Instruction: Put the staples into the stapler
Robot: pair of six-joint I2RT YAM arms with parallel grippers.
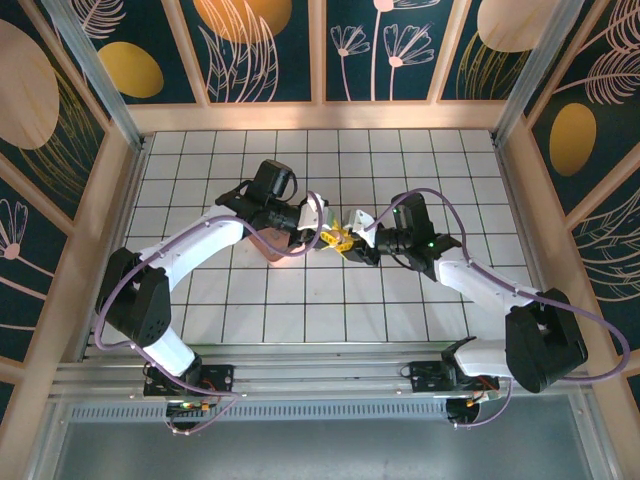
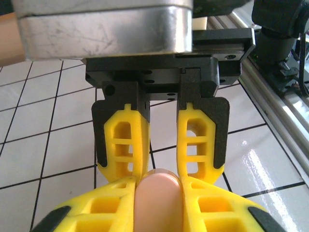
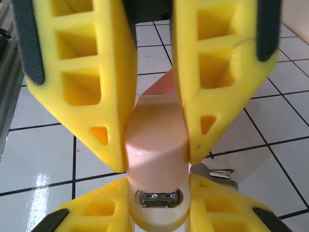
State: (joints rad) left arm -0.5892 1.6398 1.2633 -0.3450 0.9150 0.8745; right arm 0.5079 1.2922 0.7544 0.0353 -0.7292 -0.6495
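Stapler [image 3: 155,140]: pinkish rounded top over a whitish base with a metal front, caught between both end effectors above the middle of the white tiled bench [image 1: 260,300].
Left end effector [image 2: 159,181]: closed narrow on the stapler's pink top, yellow fingers [image 2: 101,208] pressed against either side (snug against it in the left wrist view).
Right end effector [image 3: 158,188]: narrow too, gripping the whitish base from both sides, tips pointed toward the left one's tips.
Arms [image 1: 200,240]: both bent inward from the near edge, meeting tip to tip near the bench centre.
Grey metal piece [image 3: 217,175]: small, seen just right of the stapler's base, beside one finger of the right end effector; staples or part of the stapler, cannot tell.
Bench surface: glossy white tiles with dark grout lines.
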